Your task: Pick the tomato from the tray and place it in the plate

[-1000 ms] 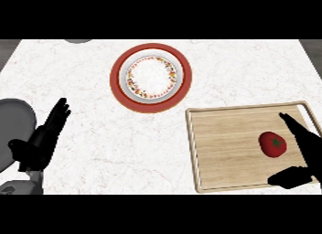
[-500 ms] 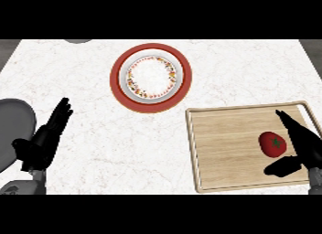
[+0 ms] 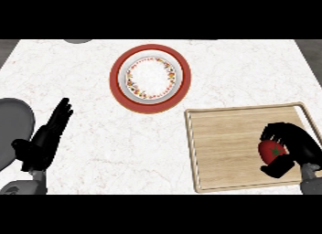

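Right hand (image 3: pixel 295 148) has curled around tomato (image 3: pixel 271 150) on tray (image 3: pixel 228 146).

Left hand (image 3: pixel 47 139): matte black all over, long slim fingers with a shorter thumb, a blocky black palm; near left of the scene.
Left forearm (image 3: pixel 22 186): grey, rounded, smooth casing; only a short stub of it shows at the near edge, below the black wrist.
Right hand (image 3: pixel 295 147): the same matte black, a broad rounded back, thick segmented fingers and a stubby thumb; near right of the scene.
Right forearm (image 3: pixel 318 184): grey, cylindrical, plain surface, meeting the black hand at a narrow wrist at the near right corner.
Markings: no lettering, cables or screws can be made out on either arm.
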